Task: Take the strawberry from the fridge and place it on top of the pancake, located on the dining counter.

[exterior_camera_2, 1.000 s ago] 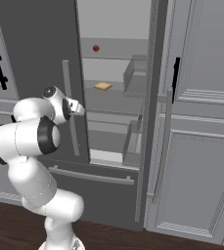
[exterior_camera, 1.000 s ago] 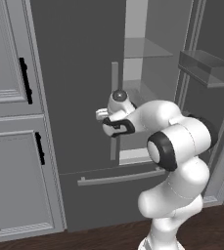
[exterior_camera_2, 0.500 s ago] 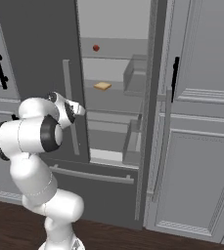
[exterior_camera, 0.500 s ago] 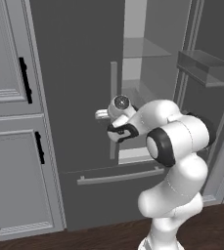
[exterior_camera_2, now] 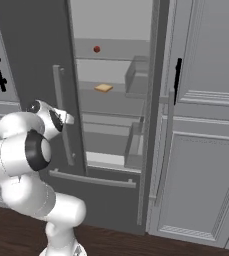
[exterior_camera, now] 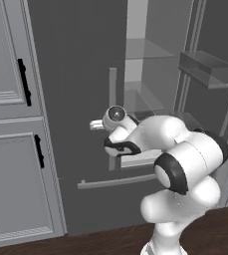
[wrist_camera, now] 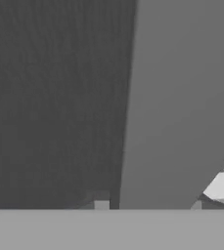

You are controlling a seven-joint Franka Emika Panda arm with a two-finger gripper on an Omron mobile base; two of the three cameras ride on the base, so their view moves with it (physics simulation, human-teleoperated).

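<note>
The fridge (exterior_camera: 75, 74) is dark grey, its left door slightly ajar and its right door swung open on pale shelves. The strawberry (exterior_camera_2: 96, 49), a tiny red dot, sits on an upper shelf. My gripper (exterior_camera: 96, 124) is low on the left door's long vertical handle (exterior_camera: 113, 84), well below and left of the strawberry. In the hand view the handle (wrist_camera: 182, 97) runs between the two finger tips, and the gripper (wrist_camera: 148, 202) is shut on it. From the right base the gripper (exterior_camera_2: 70, 119) meets the handle (exterior_camera_2: 60, 90) at mid height. The pancake and the dining counter are out of view.
A flat yellow slice (exterior_camera_2: 103, 88) lies on the shelf below the strawberry. The open right door (exterior_camera: 205, 69) carries bins and stands out to the right. Light grey cabinets flank the fridge at left (exterior_camera: 6, 99) and right (exterior_camera_2: 206, 125). The bottom drawer's bar handle (exterior_camera: 115, 182) is under my arm.
The hand has slid a little lower along the left door's handle and the jaws have closed from wide open onto it. The left door has swung out a little; the right door stands as before.
</note>
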